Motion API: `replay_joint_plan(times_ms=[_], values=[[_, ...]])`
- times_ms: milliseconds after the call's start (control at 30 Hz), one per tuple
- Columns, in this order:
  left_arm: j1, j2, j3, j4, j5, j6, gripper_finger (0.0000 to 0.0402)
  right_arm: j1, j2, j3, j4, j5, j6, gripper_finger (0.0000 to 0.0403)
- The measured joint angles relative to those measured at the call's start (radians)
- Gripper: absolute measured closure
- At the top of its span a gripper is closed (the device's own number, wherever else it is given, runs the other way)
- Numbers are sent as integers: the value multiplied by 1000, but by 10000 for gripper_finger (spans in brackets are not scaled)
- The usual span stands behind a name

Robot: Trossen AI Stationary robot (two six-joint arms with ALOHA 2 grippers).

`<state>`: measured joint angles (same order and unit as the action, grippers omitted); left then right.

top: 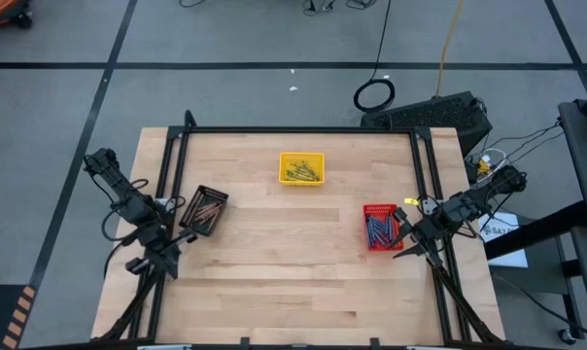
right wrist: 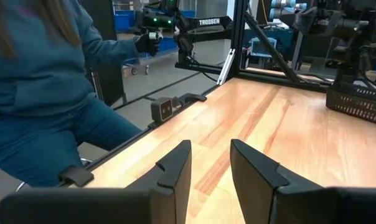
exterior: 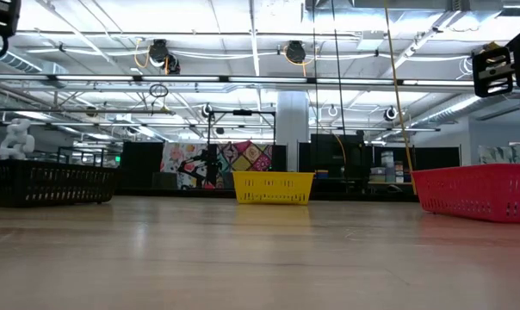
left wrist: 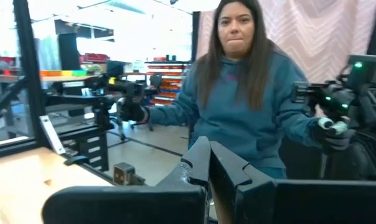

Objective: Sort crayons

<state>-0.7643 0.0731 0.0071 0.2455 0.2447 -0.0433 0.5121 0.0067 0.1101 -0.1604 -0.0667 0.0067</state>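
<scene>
The crayons lie in three small trays on the wooden table. Brown ones (top: 208,208) are in the black tray (top: 190,220) at the left. Yellow-olive ones (top: 303,173) fill the yellow tray (top: 286,158) at the far middle. Blue ones (top: 379,229) are in the red tray (top: 369,208) at the right. My left gripper (left wrist: 208,163) is shut and holds nothing. It hangs above the table's left edge (top: 162,261), near the black tray. My right gripper (right wrist: 211,167) is open with nothing between its fingers. It hangs above the right edge (top: 416,253), beside the red tray.
A black frame (top: 303,129) runs around the tabletop. Bare wood (top: 293,282) stretches across the middle and the near part. A person in a teal hoodie (left wrist: 250,106) sits just beyond the table's near edge. A small camera block (right wrist: 165,109) stands on that edge.
</scene>
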Motion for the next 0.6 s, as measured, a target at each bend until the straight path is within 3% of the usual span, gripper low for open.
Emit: replay_joint_plan(times_ms=[233,433,600], values=[[0,0,0,23,-16,5,394,0,0,0,-12,0,0,305],[0,0,-1,25,-12,24,394,0,0,-1,-20,69,29,305],[0,0,-1,23,-10,24,394,0,0,-5,18,67,-35,305]])
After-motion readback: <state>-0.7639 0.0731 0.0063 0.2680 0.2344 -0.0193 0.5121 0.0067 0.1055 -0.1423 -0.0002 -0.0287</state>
